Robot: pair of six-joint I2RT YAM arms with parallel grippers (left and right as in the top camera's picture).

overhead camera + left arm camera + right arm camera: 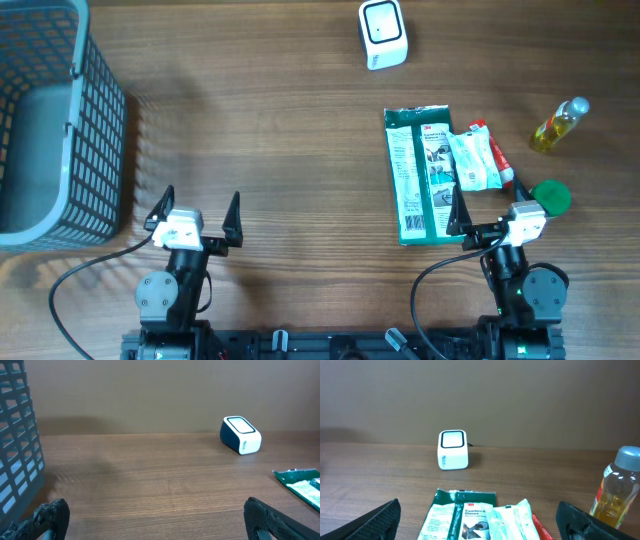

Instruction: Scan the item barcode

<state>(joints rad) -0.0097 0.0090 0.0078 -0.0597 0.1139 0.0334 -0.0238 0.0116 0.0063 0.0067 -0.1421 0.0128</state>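
Observation:
The white barcode scanner (383, 33) stands at the far middle of the table, also seen as the scanner (241, 435) in the left wrist view and the scanner (453, 450) in the right wrist view. A green glove packet (418, 175) lies flat at the right, with a white packet (473, 160) and a red item (497, 155) lying on its right edge. My right gripper (500, 205) stands open just in front of that pile, the green packet (460, 515) and white packet (512, 520) lying below its fingers. My left gripper (200, 205) is open over bare wood, holding nothing.
A grey mesh basket (50, 120) fills the far left, its wall (17, 445) close beside my left fingers. A small bottle of yellow liquid (560, 123) stands at the right, and a round green cap (550, 195) lies beside my right gripper.

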